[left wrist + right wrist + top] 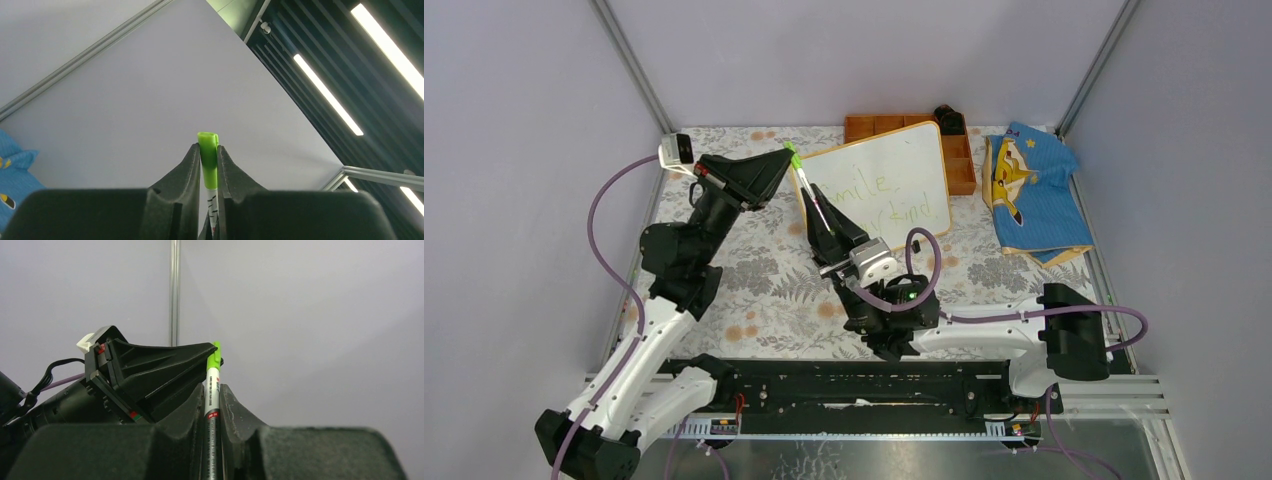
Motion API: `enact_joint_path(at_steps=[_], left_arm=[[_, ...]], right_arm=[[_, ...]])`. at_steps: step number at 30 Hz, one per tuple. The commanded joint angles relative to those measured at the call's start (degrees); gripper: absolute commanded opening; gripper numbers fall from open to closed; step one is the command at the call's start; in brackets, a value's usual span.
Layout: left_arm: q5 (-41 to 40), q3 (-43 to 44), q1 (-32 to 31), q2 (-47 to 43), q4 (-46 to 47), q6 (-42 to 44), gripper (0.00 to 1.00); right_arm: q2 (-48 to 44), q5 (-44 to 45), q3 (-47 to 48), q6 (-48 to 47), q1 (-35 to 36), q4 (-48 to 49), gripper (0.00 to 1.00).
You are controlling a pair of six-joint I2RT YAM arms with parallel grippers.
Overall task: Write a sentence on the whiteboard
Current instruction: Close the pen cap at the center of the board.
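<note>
- Orange compartment tray (961, 176) at the back of the table, right of centre; small black object (951, 118) at its far right corner.
- Blue cloth (1036, 200) with yellow cartoon print, rumpled, just right of tray.
- Floral-patterned table cover (764, 290).

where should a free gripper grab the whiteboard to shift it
Probably the near right corner of the whiteboard, pinched across its thin frame from the near side. That edge looks free, while the far edge overlaps the orange tray and the left side is crowded by the held marker.
</note>
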Motion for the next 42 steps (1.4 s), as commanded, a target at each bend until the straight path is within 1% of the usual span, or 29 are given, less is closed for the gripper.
enact_joint_path(at_steps=[1,11,21,27,42], left_arm=[[4.34,1.17,-3.02,-0.08,0.44,3.50,0.00],[3.82,0.48,-6.30,-0.48,-1.47,5.91,0.00],[-0.35,0.38,-14.24,-0.44,-6.64,12.15,0.00],[-1.70,-0.73,-16.40,-1.44,-7.55,13.36,0.00],[-3.62,-3.62,-18.26,-2.16,-8.57,13.05,0.00]], right_arm=[[0.37,-0.88,4.82,1.21,-0.92,8.35,0.00],[0.76,-0.89,6.78,1.78,-1.61,8.39,0.00],[0.74,-0.71,6.44,1.50,-2.23,8.41,0.00],[0.59,-0.71,6.69,1.04,-3.02,8.37,0.00],[1.21,-2.18,8.67,0.47,-3.65,8.27,0.00]])
